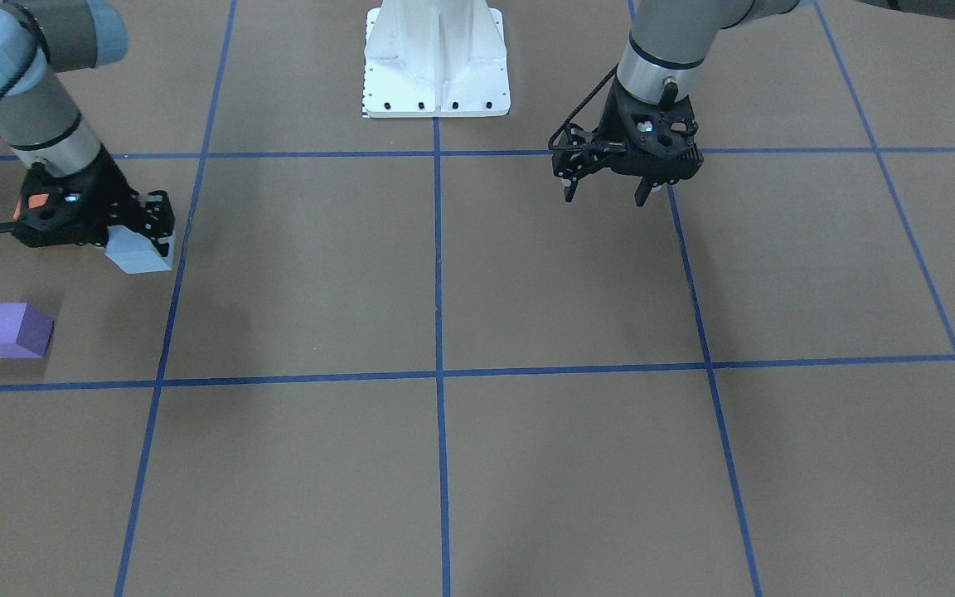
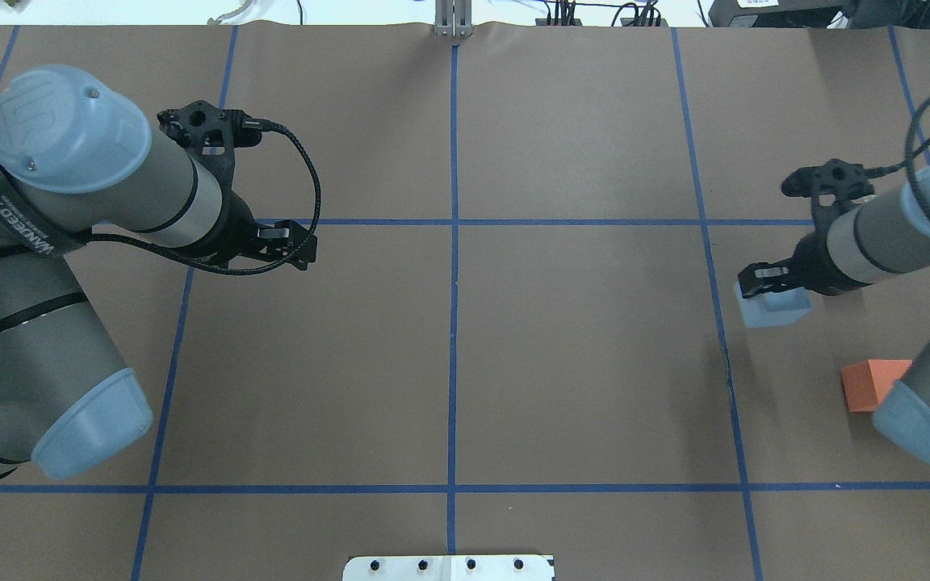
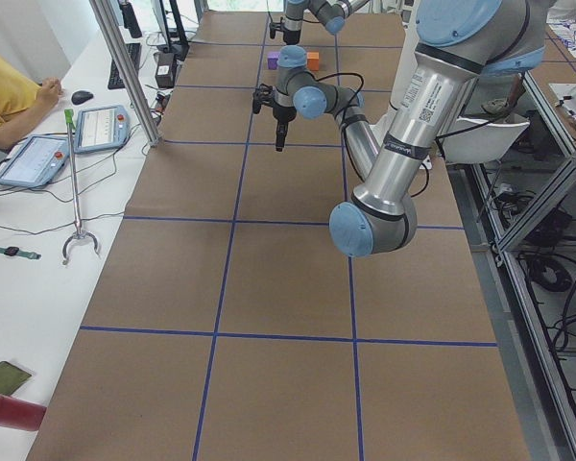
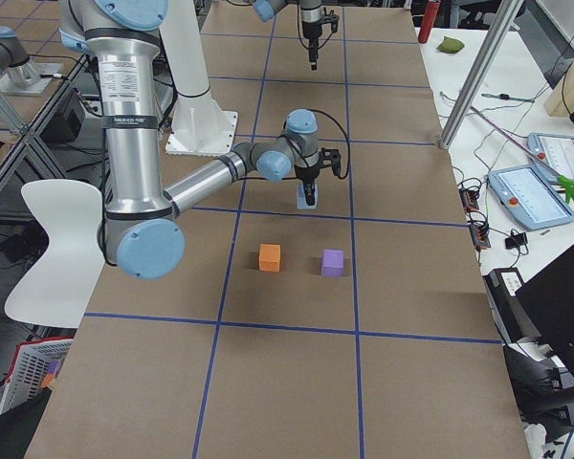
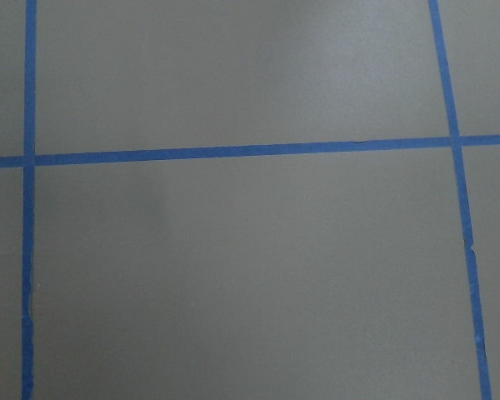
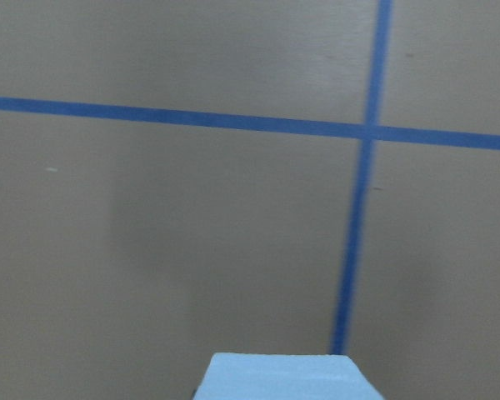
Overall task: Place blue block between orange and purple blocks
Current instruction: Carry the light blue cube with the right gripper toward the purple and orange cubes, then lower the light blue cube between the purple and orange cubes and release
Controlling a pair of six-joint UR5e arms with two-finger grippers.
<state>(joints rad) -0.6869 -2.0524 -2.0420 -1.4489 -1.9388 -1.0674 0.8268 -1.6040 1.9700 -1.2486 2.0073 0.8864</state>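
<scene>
Holding the blue block (image 1: 139, 255) by its upper part, the right fingers (image 1: 158, 217) are pressing against its sides, just beside a blue tape line (image 1: 172, 307). The block is not touching the bench (image 1: 444, 274). The orange block (image 4: 270, 256) and purple block (image 4: 333, 262) are lying side by side nearby, with a gap showing between them. The left fingers (image 1: 642, 192) are hanging wide apart and empty, well away.

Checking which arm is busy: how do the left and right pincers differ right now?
The left pincer is open and empty; the right pincer is shut on the blue block. The left pincer hangs far from every block; the right pincer is near the purple block. Both are black two-finger pincers.
</scene>
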